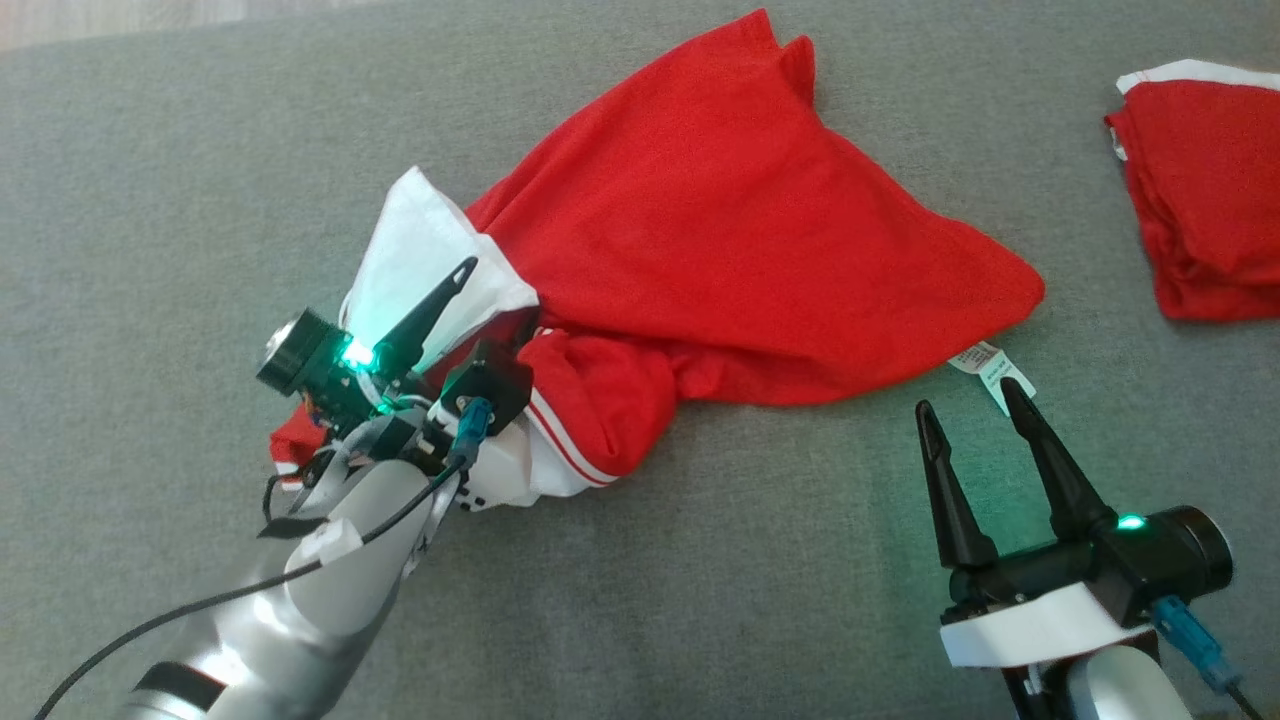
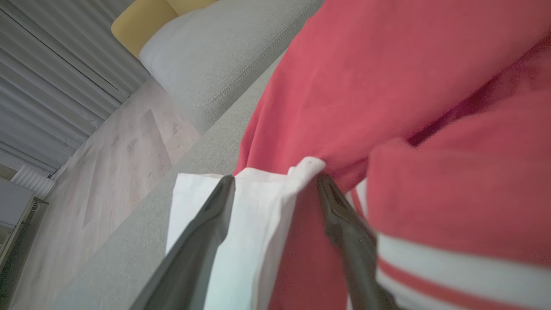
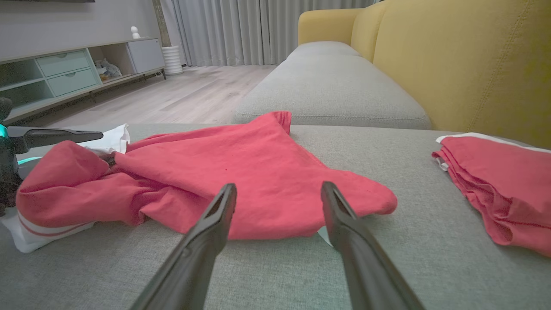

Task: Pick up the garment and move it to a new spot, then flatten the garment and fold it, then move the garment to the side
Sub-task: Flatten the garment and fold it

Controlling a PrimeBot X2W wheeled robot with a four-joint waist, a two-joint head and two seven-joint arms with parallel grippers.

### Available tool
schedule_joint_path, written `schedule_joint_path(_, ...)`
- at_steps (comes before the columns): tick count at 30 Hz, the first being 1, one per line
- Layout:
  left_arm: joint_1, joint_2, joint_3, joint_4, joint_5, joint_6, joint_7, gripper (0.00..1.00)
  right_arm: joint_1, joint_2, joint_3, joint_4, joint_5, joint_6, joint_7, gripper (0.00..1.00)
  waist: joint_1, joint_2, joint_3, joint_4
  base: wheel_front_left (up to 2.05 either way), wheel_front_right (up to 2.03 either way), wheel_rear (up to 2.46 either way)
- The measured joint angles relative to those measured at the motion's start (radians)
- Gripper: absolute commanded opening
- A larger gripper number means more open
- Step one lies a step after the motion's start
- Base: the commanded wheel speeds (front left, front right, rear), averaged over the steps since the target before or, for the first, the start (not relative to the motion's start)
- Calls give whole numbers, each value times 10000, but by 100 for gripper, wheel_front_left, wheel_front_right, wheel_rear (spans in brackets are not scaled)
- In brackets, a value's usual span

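A red garment (image 1: pixel 720 230) with white sleeve and trim lies crumpled on the grey sofa cushion (image 1: pixel 700 560); it also spreads across the right wrist view (image 3: pixel 241 172). My left gripper (image 1: pixel 490 305) is at its left end, open, with a fold of white cloth (image 2: pixel 258 224) between the spread fingers. One finger (image 1: pixel 435 310) lies over the white cloth; the other is over red fabric. My right gripper (image 1: pixel 975 405) stands open and empty just short of the garment's right corner, near its white label (image 1: pixel 990 368).
A second red garment (image 1: pixel 1210 200), folded, lies at the cushion's right edge, below the yellow backrest (image 3: pixel 452 64). The cushion's left edge drops to a wooden floor (image 2: pixel 107 172). The crumpled garment lies in front of both grippers.
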Motion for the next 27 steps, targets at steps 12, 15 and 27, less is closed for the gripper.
schedule_joint_path(12,-64,-82,-19,115,-282,94,151,100,-81,6,12,21,0,0,0,100,-2,0,-117,-401,0,0,0)
schedule_joint_path(15,134,42,-27,-368,-290,119,382,100,-77,13,-46,15,0,0,0,100,-2,0,-120,-383,0,0,0)
schedule_joint_path(27,624,681,-104,-1919,-316,161,1244,94,-79,48,-79,15,0,0,0,100,-2,0,-38,-269,0,0,0)
